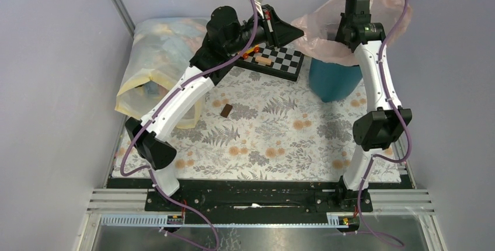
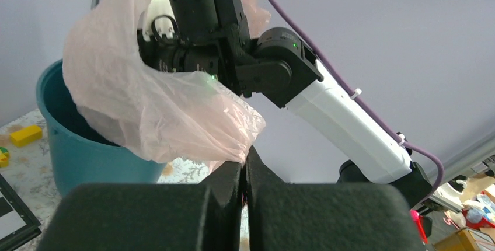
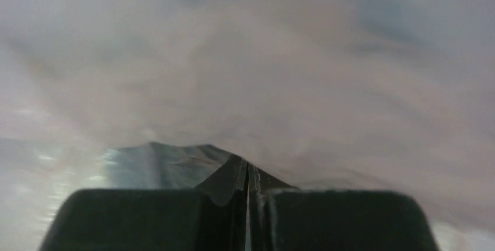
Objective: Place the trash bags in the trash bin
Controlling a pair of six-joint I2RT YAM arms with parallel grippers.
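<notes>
The pale-pink trash bag point(image 1: 327, 26) hangs stretched above the teal-blue trash bin point(image 1: 334, 79) at the back right. My left gripper point(image 1: 296, 31) is shut on the bag's left edge, and in the left wrist view point(image 2: 245, 159) the film point(image 2: 152, 105) bunches at its tips over the bin point(image 2: 76, 152). My right gripper is seen against the bag in the top view. In the right wrist view point(image 3: 248, 166) it is shut, with pink film point(image 3: 292, 70) over its fingers and filling the view.
A big milky-yellow sack point(image 1: 153, 58) lies at the back left. A checkered board point(image 1: 283, 61) with small pieces lies left of the bin. A brown block point(image 1: 226, 110) lies on the floral cloth point(image 1: 274, 140). A yellow block point(image 2: 26, 135) sits by the bin.
</notes>
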